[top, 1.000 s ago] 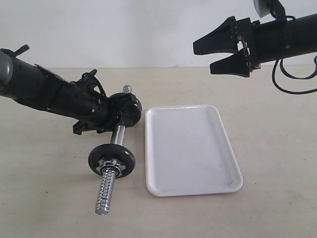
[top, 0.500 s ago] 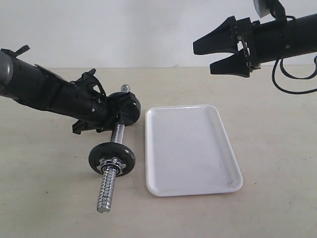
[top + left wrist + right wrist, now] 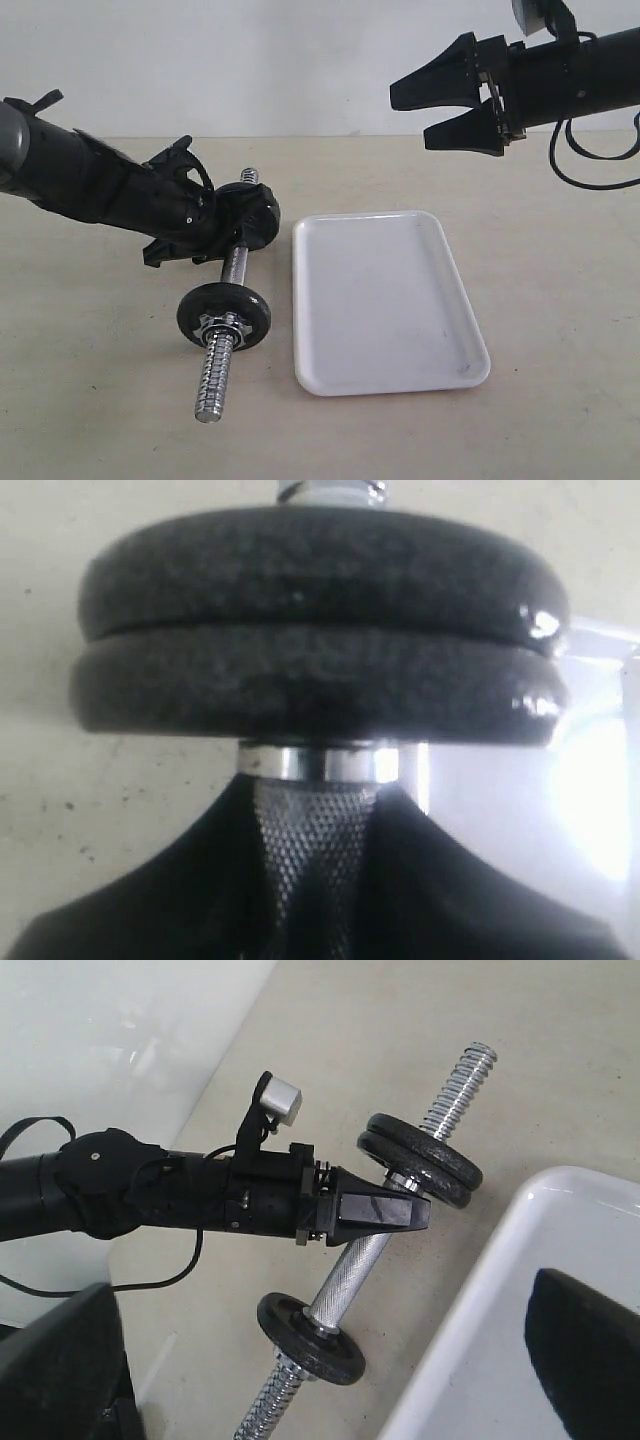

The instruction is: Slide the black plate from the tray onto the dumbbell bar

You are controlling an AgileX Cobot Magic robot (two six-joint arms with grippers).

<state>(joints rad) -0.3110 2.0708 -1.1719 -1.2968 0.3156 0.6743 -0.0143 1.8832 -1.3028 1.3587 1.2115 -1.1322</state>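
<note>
Left hand (image 3: 236, 238) apparently grips bar (image 3: 235, 270) beside black plate (image 3: 264, 217).

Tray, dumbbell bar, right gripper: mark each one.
tray (image 3: 385, 300): exterior view, bare floor.
dumbbell bar (image 3: 348, 1270): right wrist view, knurled middle.
right gripper (image 3: 410, 120): exterior view, midway between its open fingertips.

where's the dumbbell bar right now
In the exterior view the dumbbell bar sits just left of the white tray, its knurled middle gripped by the left pincer beside two stacked black plates.
</note>
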